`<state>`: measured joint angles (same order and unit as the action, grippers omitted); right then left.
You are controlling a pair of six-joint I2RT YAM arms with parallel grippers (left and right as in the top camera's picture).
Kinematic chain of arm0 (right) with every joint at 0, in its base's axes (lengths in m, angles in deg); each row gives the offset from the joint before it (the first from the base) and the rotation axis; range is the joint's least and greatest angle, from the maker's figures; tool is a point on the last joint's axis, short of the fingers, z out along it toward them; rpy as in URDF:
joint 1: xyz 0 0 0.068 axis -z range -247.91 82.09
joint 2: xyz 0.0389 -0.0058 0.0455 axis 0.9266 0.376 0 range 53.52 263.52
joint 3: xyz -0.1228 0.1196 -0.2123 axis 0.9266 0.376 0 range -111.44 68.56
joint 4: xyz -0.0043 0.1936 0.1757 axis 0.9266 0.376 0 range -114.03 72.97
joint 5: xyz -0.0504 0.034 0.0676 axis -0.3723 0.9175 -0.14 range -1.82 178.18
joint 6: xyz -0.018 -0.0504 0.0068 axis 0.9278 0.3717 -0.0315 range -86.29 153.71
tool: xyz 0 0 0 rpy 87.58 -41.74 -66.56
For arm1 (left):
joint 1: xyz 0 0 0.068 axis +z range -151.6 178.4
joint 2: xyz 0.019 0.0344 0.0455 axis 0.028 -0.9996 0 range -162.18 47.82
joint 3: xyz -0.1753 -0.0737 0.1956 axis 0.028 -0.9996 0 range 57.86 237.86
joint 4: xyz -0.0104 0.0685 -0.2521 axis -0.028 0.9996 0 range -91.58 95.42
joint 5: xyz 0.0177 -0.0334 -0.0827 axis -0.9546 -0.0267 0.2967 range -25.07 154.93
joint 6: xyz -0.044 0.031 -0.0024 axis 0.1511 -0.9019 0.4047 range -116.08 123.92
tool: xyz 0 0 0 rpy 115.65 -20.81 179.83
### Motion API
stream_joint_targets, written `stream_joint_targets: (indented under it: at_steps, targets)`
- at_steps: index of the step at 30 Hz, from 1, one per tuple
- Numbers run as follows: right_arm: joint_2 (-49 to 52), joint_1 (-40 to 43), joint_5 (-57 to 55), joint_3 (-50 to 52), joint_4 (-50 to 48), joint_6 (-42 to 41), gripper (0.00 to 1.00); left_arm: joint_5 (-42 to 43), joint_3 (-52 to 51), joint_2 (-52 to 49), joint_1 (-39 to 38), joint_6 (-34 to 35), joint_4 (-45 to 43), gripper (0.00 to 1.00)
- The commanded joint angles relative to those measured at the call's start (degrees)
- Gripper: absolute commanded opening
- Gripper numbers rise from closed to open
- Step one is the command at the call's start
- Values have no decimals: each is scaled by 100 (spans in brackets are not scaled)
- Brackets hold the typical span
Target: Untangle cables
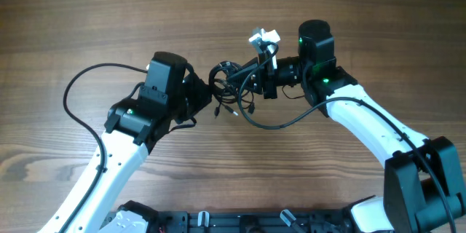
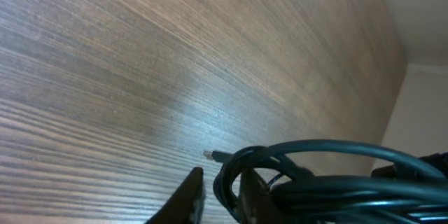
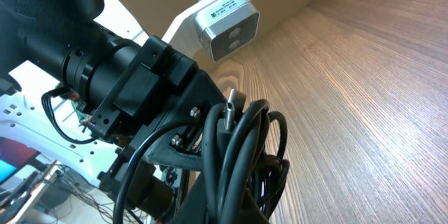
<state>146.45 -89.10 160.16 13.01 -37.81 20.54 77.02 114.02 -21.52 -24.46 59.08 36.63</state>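
Observation:
A tangled bundle of black cables hangs between my two grippers above the wooden table. My left gripper meets it from the left. In the left wrist view its fingers sit close together with a cable loop between them, and a plug tip pokes out. My right gripper meets the bundle from the right. In the right wrist view its fingers are shut on several cable strands, with a metal plug sticking up.
The right arm's own cable sags beside the bundle. Loose plug ends dangle under the bundle. The left arm's own cable loops at the left. The left wrist and its white camera sit just beyond the bundle.

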Motion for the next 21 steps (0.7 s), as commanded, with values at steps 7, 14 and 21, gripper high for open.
stream_joint_targets:
  at_steps: [7,14,21]
  targets:
    - [20,-15,144,-105,-168,-90,4,437,-33,-273,-179,-332,304,20]
    - [20,280,380,-107,-1523,-1163,4,-361,-33,-931,-232,-848,1274,4]
    - [20,1453,664,-105,-2623,-2656,4,-964,-33,-942,-227,-841,1438,7]
